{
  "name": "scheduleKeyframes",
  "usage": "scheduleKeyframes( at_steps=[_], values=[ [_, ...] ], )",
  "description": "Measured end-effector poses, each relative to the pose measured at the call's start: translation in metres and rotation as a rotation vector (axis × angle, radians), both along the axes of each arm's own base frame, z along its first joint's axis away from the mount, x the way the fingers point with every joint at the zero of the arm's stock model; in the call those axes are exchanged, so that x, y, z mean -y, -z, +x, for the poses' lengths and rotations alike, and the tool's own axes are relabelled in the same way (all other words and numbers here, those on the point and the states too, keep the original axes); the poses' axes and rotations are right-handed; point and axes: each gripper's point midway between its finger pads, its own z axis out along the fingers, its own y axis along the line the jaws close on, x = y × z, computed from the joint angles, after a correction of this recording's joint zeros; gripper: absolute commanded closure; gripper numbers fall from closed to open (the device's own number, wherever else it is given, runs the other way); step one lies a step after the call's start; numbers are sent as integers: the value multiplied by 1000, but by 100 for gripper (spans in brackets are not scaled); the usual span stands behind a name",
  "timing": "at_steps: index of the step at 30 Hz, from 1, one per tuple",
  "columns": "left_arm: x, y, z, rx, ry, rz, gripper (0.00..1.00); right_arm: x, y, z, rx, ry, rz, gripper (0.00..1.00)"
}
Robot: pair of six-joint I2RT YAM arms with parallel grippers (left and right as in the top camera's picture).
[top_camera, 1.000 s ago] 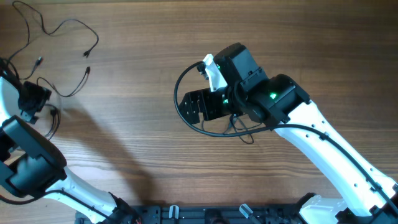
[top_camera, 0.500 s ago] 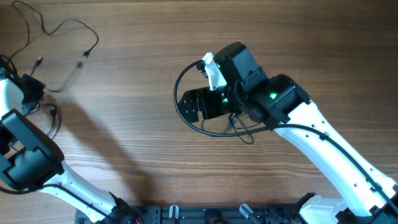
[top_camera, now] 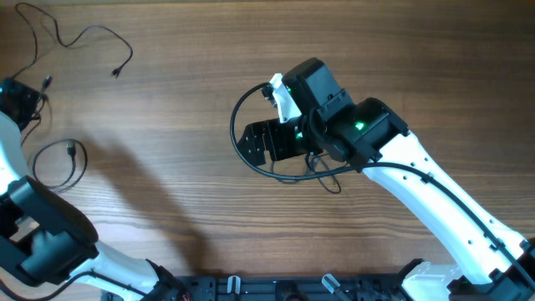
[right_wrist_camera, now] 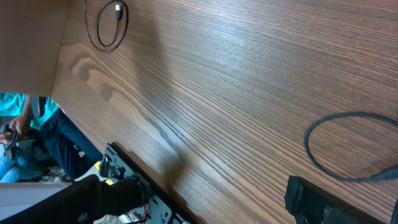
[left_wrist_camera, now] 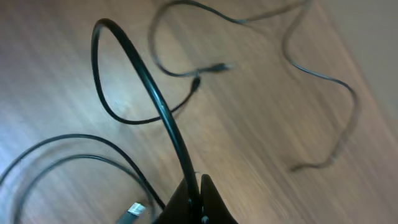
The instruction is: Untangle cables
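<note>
Near the table (top_camera: 184,92) left edge, clamped shut on one strand of the cables (left_wrist_camera: 155,99) with left gripper (left_wrist_camera: 198,186). Further out, loose loops and plug ends lying apart. Judged mid-separation; next calls for dragging the strand clear, then releasing. Right gripper (top_camera: 257,142) jaws open, parked mid-table.

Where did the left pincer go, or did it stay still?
The black left pincer slid toward the brown wooden table's far-left corner in the overhead view.

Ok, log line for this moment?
left fingers: shut on cable | right fingers: mid-table, open | loose cable: far-left corner
</note>
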Motion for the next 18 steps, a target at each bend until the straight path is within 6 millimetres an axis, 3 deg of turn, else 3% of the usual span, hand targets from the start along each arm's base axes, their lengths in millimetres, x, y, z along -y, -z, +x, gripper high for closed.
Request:
scheduleKeyframes(
  at_steps=[6, 10, 14, 15, 16, 17, 18],
  values=[
    [31, 1, 11, 58, 128, -126, 96, 1, 1, -1, -4, 0, -4, 4],
    [44, 18, -11, -47, 98, -202, 96, 0, 0, 0, -2, 0, -2, 4],
    [33, 40, -42, -200, 10, -149, 96, 0, 0, 0, -1, 0, -2, 4],
    [30, 48, -51, -240, -13, -130, 80, 0, 0, 0, -1, 0, -1, 4],
    [30, 56, -59, -271, -27, -123, 57, 0, 0, 0, -1, 0, -1, 4],
    [30, 60, -62, -286, -34, -119, 51, 0, 0, 0, -1, 0, -2, 4],
    [30, 62, -64, -293, -37, -117, 33, 0, 0, 0, -1, 0, -1, 4]
  ],
)
